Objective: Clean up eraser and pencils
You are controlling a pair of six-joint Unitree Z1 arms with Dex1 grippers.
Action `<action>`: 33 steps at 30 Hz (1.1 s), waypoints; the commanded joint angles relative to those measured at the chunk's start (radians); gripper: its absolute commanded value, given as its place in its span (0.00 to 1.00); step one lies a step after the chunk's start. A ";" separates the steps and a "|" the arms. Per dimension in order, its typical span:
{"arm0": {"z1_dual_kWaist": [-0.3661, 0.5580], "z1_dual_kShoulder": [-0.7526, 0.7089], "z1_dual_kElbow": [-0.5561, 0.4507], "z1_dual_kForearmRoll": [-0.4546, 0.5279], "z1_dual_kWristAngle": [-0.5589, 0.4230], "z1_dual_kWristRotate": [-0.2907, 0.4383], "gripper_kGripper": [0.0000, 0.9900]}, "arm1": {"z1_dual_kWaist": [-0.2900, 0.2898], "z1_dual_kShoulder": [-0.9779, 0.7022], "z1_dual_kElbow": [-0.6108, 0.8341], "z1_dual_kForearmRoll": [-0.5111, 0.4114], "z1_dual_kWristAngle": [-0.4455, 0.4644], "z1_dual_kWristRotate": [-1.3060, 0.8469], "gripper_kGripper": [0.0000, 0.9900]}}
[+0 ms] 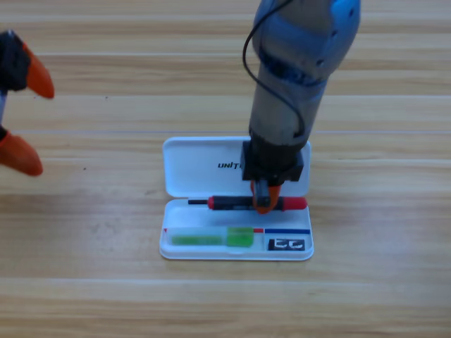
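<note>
The white case [190, 165] lies open in the middle of the table, lid toward the back. The light green pencil [211, 238] lies in the tray's front left part. The dark eraser [287, 244] with white marks sits in the front right corner. The red pencil with a black middle [292, 203] is held crosswise by my right gripper above the back of the tray. My right gripper [263, 201] points straight down on the middle of this pencil and hides that part. My left gripper [41, 130] is open at the picture's left edge, far from the case.
The right arm [296, 77] reaches in from the top and covers part of the case lid. Bare wooden table [380, 232] surrounds the case on all sides.
</note>
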 commanded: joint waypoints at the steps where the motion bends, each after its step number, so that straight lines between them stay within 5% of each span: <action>1: 0.030 0.002 0.066 -0.002 -0.035 0.005 1.00 | 0.049 0.124 -0.041 0.011 -0.022 0.022 0.00; 14: 0.029 -0.005 0.094 -0.005 -0.037 -0.007 1.00 | 0.045 0.146 -0.088 0.011 -0.036 0.035 0.00; 18: 0.029 0.000 0.100 -0.011 -0.037 -0.015 1.00 | 0.043 0.136 -0.085 0.011 -0.047 0.068 0.86; 19: 0.029 0.002 0.102 -0.013 -0.038 -0.016 1.00 | 0.043 0.130 -0.084 0.011 -0.047 0.071 0.92; 26: 0.029 0.011 0.109 -0.022 -0.038 -0.030 1.00 | 0.042 -0.006 -0.013 0.011 -0.018 0.074 0.97; 33: 0.029 0.023 0.066 -0.059 -0.046 -0.039 1.00 | 0.022 -0.397 0.289 -0.058 0.226 0.094 0.97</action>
